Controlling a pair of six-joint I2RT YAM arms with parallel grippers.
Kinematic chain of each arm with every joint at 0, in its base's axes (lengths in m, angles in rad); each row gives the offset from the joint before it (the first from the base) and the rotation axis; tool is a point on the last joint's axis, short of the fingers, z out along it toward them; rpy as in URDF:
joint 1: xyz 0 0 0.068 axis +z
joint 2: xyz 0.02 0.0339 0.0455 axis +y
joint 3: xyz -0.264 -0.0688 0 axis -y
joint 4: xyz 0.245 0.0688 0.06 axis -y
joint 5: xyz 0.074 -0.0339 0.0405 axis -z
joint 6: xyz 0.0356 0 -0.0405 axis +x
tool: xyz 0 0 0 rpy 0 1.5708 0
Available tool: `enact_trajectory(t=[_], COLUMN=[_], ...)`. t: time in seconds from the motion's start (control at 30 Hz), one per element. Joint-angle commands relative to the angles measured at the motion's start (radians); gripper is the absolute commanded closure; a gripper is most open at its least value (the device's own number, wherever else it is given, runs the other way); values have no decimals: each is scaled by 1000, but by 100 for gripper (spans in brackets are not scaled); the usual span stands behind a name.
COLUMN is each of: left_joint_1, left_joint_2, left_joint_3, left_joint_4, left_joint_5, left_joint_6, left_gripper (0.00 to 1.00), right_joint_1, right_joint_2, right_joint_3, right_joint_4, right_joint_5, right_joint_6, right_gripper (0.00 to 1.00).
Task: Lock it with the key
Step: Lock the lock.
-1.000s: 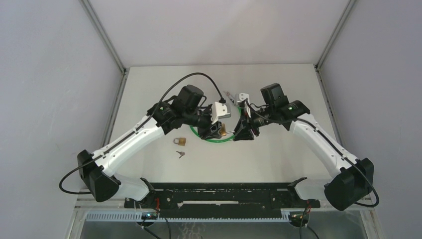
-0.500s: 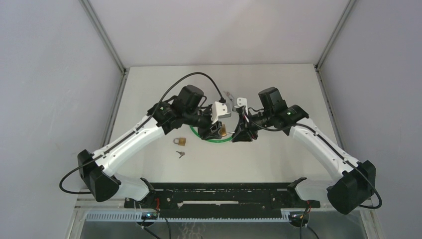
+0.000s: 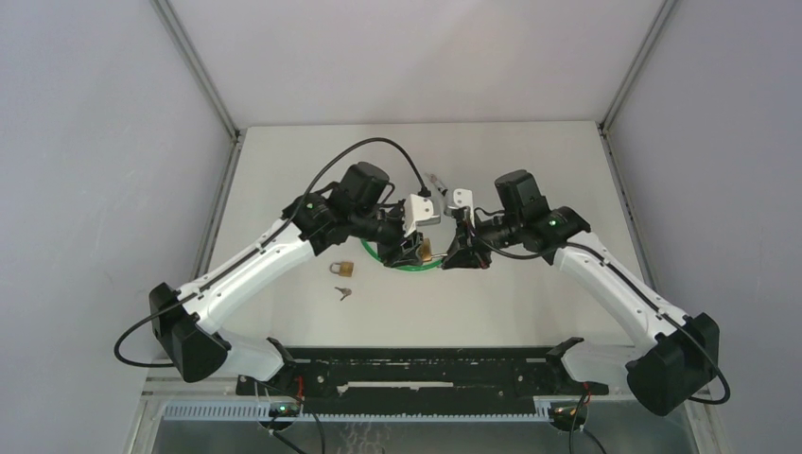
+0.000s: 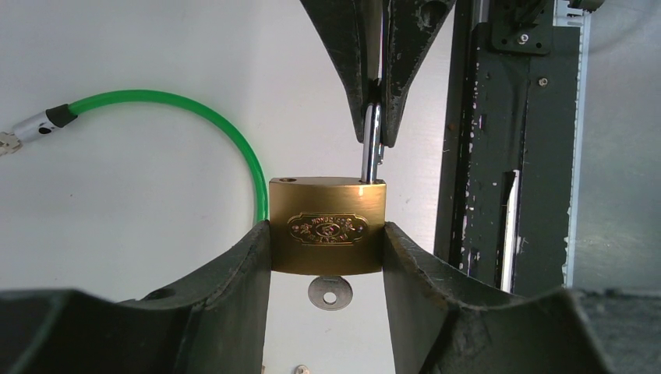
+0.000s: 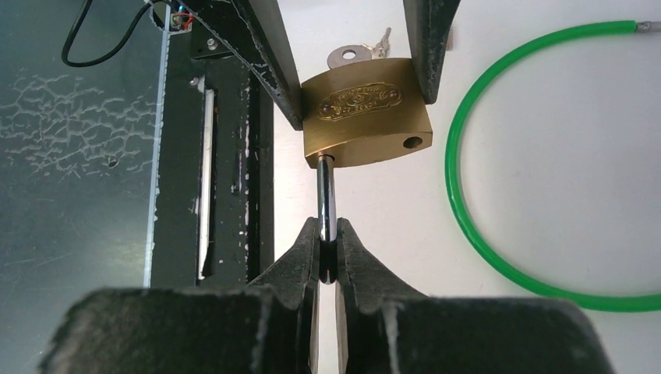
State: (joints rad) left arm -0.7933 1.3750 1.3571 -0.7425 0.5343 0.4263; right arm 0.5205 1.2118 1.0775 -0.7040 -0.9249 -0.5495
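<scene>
Brass padlock, shackle open, key seemingly inserted.

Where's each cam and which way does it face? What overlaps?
Top external: above and behind, looking down on the table; left arm and right arm show.
Left wrist: looks along its own fingers at the padlock they clamp; right gripper opposite.
Right wrist: looks the opposite way, own fingers pinching the shackle.
Both wrists share padlock and green loop.
</scene>
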Motion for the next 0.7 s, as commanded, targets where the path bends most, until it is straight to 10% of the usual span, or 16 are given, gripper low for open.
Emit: enact_trajectory(t=[0.0,0.43,0.67], left_joint_1=[3,3,3], left_joint_2=[-14,-68,-103], left_joint_3=[18,46,34], left_joint_4=[75,63,59], left_joint_5=[28,-53,-27], left_joint_6=[-3,129,154], left_gripper=[91,24,10], right_joint_1=[3,-95,-129], right_joint_2=[-41,-92,-115], right_joint_3=[-28,-31,-44], right_joint_4=[63,52,75], right_joint_5=[0,-79,-127], right_joint_6=[17,39,71], right_gripper=[100,100,100])
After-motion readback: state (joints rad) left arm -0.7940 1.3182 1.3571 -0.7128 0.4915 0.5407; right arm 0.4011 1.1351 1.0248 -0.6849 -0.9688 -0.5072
